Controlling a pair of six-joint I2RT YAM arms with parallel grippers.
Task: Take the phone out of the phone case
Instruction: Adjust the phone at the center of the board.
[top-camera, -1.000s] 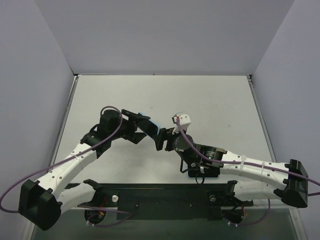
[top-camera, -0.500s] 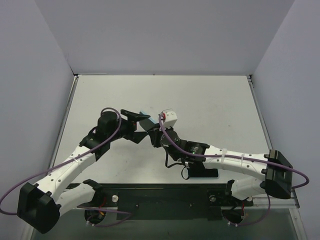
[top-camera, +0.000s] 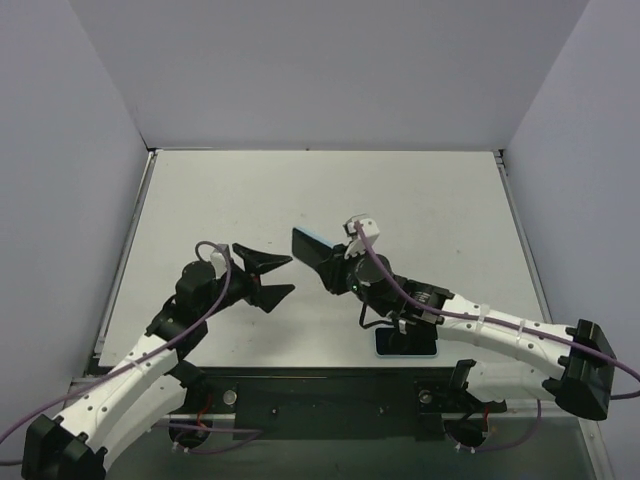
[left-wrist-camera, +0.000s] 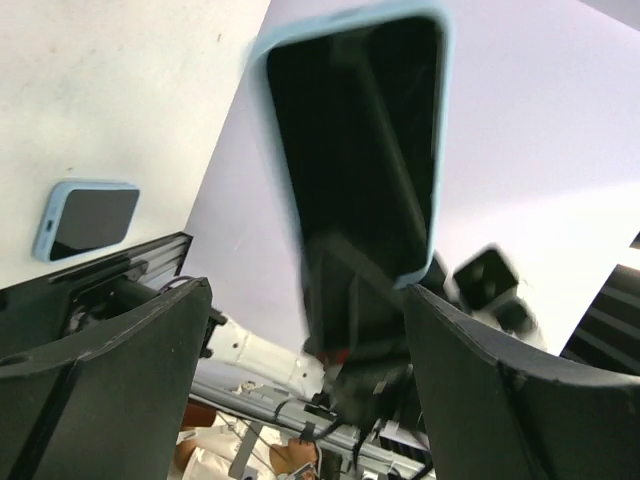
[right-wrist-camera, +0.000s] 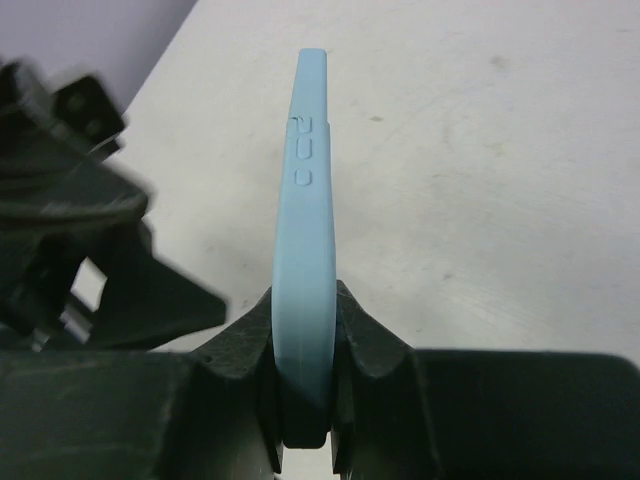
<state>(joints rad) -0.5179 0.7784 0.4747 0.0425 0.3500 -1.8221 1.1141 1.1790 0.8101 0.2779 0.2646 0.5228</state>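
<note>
Right gripper: clamped on blue case, which is held edge-up off the table and projects well beyond the fingers | Case face: dark, blue-rimmed | Left gripper: jaws wide apart, facing the case, near but not touching | Second blue-rimmed slab: flat on the table, near the table's front edge, beside the right gripper's arm

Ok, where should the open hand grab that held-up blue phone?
Probably the free top end of the phone, across its long edges, coming from where the left gripper is: the right gripper pinches the bottom end, and the face points at the open jaws.
</note>
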